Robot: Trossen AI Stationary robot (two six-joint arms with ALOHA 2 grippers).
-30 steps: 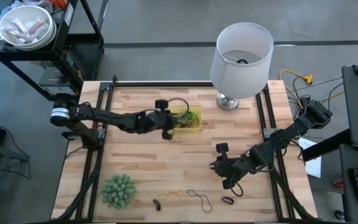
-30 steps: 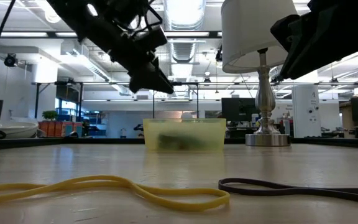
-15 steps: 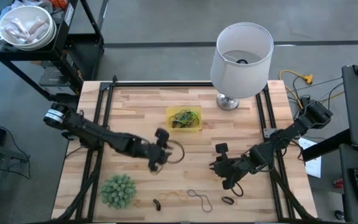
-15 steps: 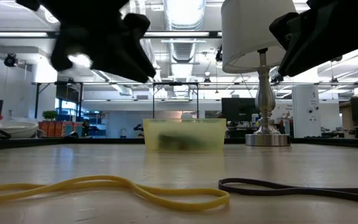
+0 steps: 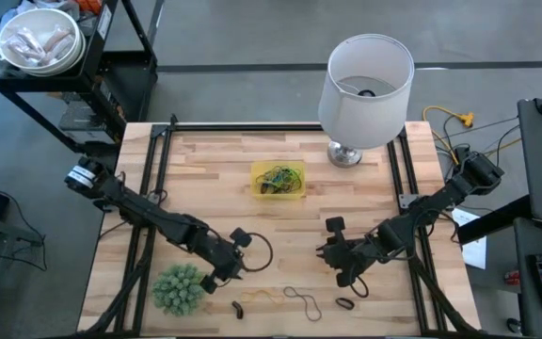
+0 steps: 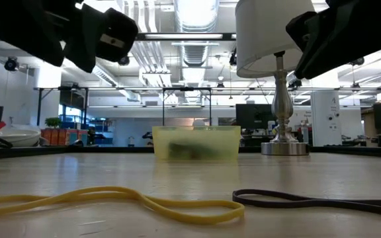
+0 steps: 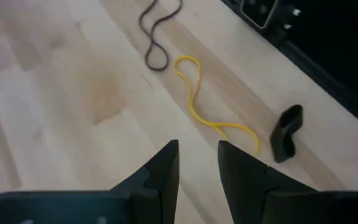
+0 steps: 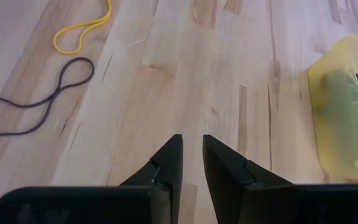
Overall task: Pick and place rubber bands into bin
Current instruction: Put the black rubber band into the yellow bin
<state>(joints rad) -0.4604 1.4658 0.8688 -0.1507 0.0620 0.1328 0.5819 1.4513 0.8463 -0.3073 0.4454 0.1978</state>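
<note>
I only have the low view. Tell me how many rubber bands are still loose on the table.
Observer: Four, seen from above, in a row along the table edge beside the spiky green plant: a short black band, a yellow band, a long thin dark band and a small black loop.
Operator: Give me the left gripper.
Observer: The left gripper hangs over the wood close to the short black band, with its fingers apart and nothing between them.
Operator: Now the right one.
Observer: The right gripper sits near the small black loop, with a narrow gap between its fingers, and it is empty.
</note>
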